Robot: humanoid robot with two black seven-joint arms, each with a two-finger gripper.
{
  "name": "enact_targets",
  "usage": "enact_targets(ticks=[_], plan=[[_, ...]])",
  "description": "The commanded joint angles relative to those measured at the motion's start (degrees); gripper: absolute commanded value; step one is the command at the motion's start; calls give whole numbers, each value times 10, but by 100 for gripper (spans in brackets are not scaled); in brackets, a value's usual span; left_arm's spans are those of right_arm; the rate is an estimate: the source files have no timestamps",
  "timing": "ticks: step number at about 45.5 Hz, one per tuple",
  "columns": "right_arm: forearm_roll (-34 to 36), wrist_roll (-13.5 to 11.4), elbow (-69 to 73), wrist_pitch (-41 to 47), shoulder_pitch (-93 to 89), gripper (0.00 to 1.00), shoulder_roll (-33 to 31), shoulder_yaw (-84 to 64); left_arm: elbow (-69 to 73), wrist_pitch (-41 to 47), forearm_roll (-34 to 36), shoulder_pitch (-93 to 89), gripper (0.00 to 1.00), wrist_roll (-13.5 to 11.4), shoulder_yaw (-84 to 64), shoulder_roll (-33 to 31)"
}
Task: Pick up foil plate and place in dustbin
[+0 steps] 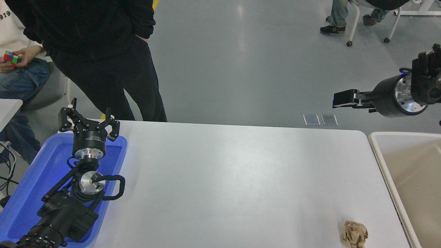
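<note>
A brown paper ball lies at the near right corner of the white surface. The left gripper is parked over the blue tray at lower left, jaws spread open and empty. The dustbin stands just beside the surface's right edge, its beige inside partly cut off by the frame. The right gripper hangs raised beyond the bin's far rim, pointing left; whether its jaws are open or closed cannot be told. The foil plate shows nowhere. A person stands at the far side.
</note>
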Motion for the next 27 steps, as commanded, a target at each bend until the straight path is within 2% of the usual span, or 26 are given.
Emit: enact_targets(ticks=[1, 27], plan=[[1, 0, 28, 44, 48, 100, 56, -5, 0, 0, 0, 0, 99, 0, 0, 0], [14, 0, 54, 307, 146, 100, 57, 6, 0, 0, 0, 0, 99, 0, 0, 0]])
